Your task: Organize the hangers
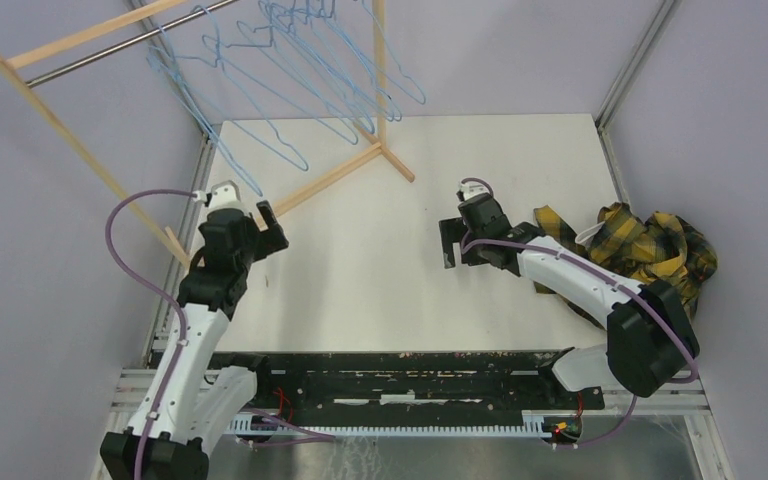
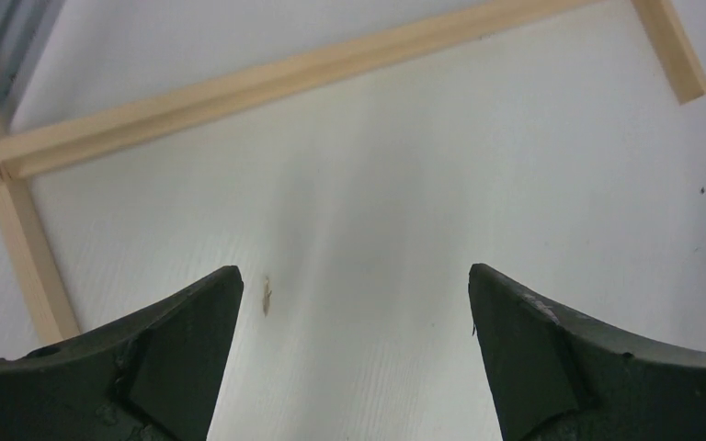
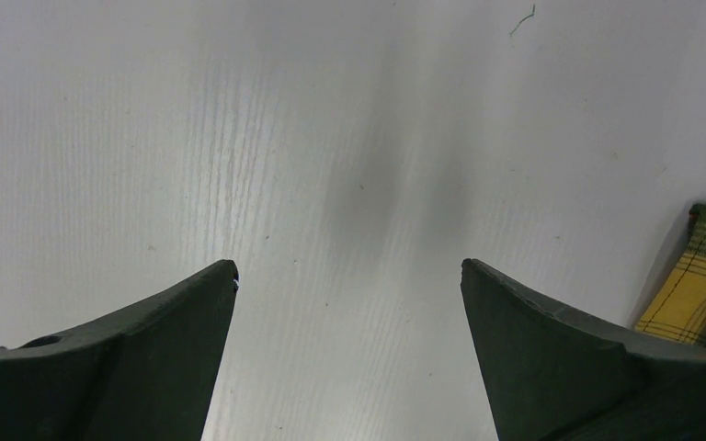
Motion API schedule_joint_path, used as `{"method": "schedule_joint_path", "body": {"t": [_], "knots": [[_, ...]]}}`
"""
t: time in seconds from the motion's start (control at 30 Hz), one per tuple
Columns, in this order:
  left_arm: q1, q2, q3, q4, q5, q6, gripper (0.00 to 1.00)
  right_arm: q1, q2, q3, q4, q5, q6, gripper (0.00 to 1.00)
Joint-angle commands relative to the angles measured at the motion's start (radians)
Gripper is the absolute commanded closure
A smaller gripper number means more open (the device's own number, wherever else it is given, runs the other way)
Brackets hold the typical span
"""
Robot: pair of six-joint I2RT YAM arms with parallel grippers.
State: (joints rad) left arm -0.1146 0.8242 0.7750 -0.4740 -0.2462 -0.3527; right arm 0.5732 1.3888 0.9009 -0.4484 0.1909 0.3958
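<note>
Several light-blue wire hangers [image 1: 282,75] hang by their hooks on the metal rod [image 1: 110,48] of the wooden rack at the back left. My left gripper [image 1: 272,226] is open and holds nothing, just in front of the rack's base bar and below the lowest hanger. In the left wrist view its gripper [image 2: 354,276] shows only the white table and the wooden base bar [image 2: 267,78], with no hanger. My right gripper [image 1: 447,243] is open over the middle of the table. In its wrist view the right gripper [image 3: 349,268] has nothing between its fingers.
The wooden rack [image 1: 90,150] stands on the table's back-left part, its base bar [image 1: 330,178] running diagonally. A yellow plaid cloth [image 1: 650,245] lies bunched at the right edge, behind the right arm, and shows as the cloth [image 3: 699,294]. The table [image 1: 380,290] is white.
</note>
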Motion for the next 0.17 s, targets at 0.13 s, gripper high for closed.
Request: {"method": "schedule_joint_path", "body": {"t": [0.13], "knots": [[-0.005,-0.107,-0.106,0.064,0.066,-0.046,0.01,-0.003,-0.014,-0.028,0.061,0.079,-0.019,0.0]]}}
